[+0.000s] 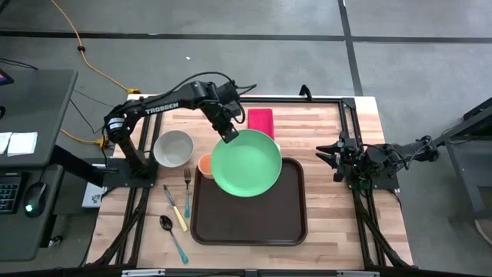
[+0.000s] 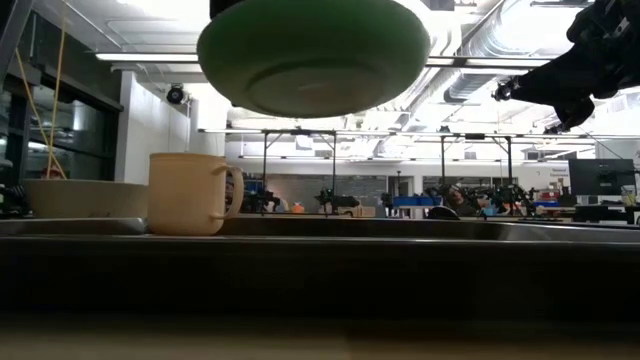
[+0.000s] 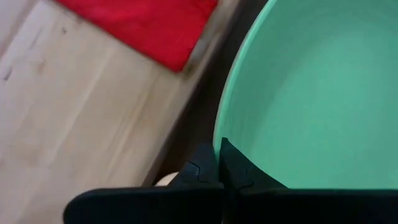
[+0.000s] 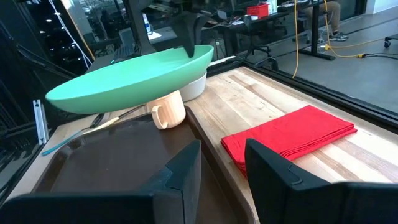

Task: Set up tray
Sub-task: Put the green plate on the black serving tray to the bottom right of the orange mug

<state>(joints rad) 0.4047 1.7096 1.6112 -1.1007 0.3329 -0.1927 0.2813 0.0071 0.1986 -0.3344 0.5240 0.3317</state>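
The round green plate (image 1: pixel 247 164) hangs in the air over the far left part of the dark brown tray (image 1: pixel 254 219). In the low view the green plate (image 2: pixel 313 55) is well above the table. My left gripper (image 1: pixel 228 134) is shut on its far left rim. A tan cup (image 1: pixel 204 164) stands at the tray's far left corner, partly under the plate. My right gripper (image 4: pixel 222 167) is open and waits at the table's right side, away from everything. My left gripper pinches the green plate's rim (image 3: pixel 219 134) between its two fingers (image 3: pixel 233 168), one on the inner side and one on the outer side. It comes from the far left, slanting down. The plate is lifted clear, roughly level, above the tray and cup.
A white bowl (image 1: pixel 173 148) sits left of the cup. A fork (image 1: pixel 187 192), knife (image 1: pixel 175 209) and spoon (image 1: pixel 172 233) lie on the wood left of the tray. A folded red napkin (image 1: pixel 260 121) lies beyond the tray's far edge. Metal frame rails border the table.
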